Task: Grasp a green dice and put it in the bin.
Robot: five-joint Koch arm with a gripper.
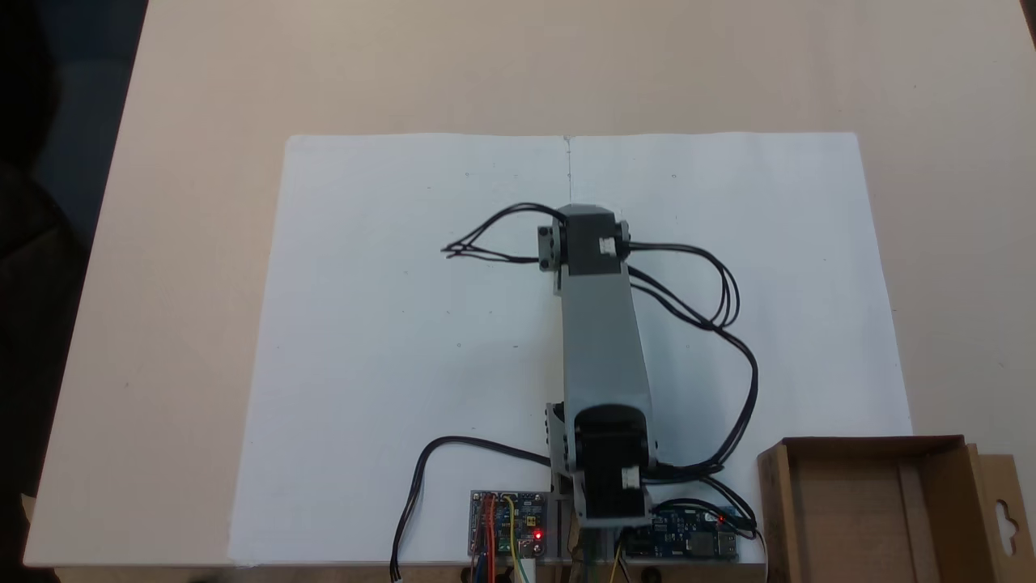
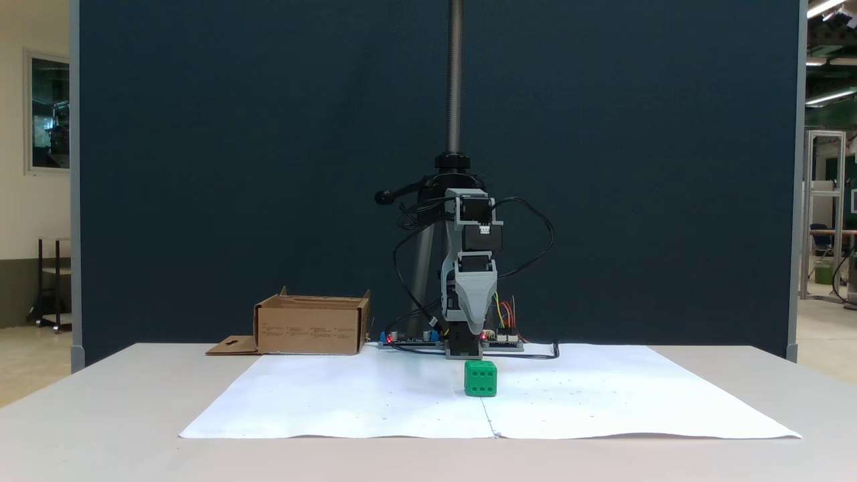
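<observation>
The green dice [image 2: 481, 378] sits flat on the white paper sheet [image 2: 375, 402], near the sheet's centre crease, with a face of dark pips toward the front camera. It lies free, touched by nothing, which suits a grasp from above, since nothing beside it would crowd the jaws.

Directly behind and above it in that view hangs the end effector [image 2: 474, 328], pointing down, its grey tip well clear of the cube's top. The two jaws line up one behind the other, so I cannot tell whether they are spread or pressed together; they pinch nothing. In the fixed view from above, the arm [image 1: 599, 324] stretches over the sheet and covers the spot where the cube lies, which suggests it is poised over its target before descending.

The bin [image 2: 311, 325] stands over a corner of the paper beside the arm's base, open side up, its keyhole flap [image 1: 1002, 518] folded outward. By my judgement the grasp has not yet begun, and the carry to the bin is a short swing sideways.

The bench [image 1: 202, 97] is pale.
</observation>
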